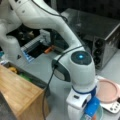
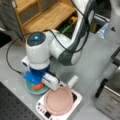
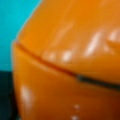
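In both front views the arm reaches straight down over a teal bowl. My gripper, with blue parts at its lower end, sits low in the bowl, right at an orange object. In the wrist view the glossy orange object fills almost the whole picture, with the teal bowl showing at the upper left. The fingertips are hidden in every view.
A pink plate lies on a white device with buttons beside the bowl. A wooden shelf unit and a metal oven flank the grey table. A black cable trails from the wrist.
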